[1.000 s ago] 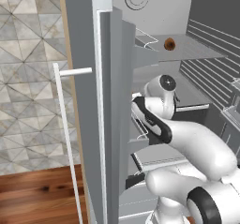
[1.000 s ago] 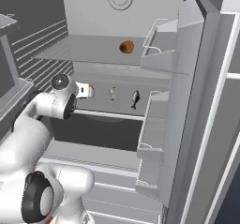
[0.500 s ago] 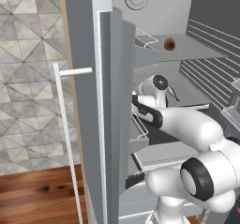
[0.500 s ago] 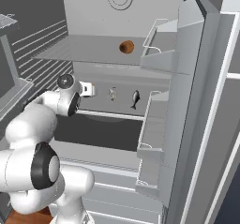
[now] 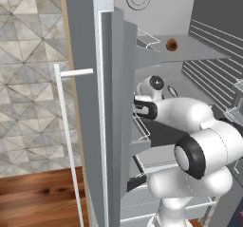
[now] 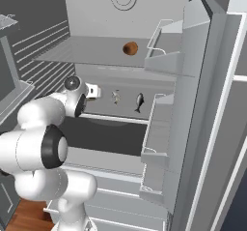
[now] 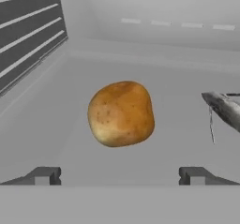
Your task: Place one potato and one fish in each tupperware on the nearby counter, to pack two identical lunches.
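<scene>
pincer: wide open, empty, tips low in frame
risk: potato at centre may roll off if nudged

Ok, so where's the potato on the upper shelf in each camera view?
Left base view: the upper-shelf potato sits upper right of centre, on the upper shelf.
Right base view: top centre, on that same shelf.
Hand view: the centre potato lies beside a fish, so it is probably a different one, a shelf lower.
Shared landmark: the round ring on the back wall above the shelf.
</scene>
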Robot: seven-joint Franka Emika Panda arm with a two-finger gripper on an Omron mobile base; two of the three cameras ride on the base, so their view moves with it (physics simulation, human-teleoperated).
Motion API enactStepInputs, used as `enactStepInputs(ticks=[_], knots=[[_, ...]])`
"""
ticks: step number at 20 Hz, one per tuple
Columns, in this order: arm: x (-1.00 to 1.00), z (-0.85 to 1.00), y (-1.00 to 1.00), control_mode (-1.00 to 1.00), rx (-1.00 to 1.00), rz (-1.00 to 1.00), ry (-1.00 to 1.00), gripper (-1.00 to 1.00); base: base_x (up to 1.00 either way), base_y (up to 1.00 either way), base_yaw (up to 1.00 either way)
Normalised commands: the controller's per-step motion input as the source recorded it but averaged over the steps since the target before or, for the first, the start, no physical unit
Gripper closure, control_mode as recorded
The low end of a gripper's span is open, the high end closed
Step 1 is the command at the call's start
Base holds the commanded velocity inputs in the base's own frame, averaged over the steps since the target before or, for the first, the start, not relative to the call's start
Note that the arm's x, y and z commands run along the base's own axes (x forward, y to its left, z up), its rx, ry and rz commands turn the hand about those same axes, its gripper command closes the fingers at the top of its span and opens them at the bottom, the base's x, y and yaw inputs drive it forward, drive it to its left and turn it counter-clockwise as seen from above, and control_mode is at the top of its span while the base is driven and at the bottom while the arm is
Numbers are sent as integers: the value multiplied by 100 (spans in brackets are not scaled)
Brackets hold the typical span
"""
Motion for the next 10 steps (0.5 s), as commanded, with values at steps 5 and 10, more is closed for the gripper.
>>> enactStepInputs(ticks=[5, 10], knots=[[26, -13, 3, -100, 0, -5, 8, -100, 0, 0, 0], [36, -6, 12, -100, 0, -6, 11, -100, 0, 0, 0]])
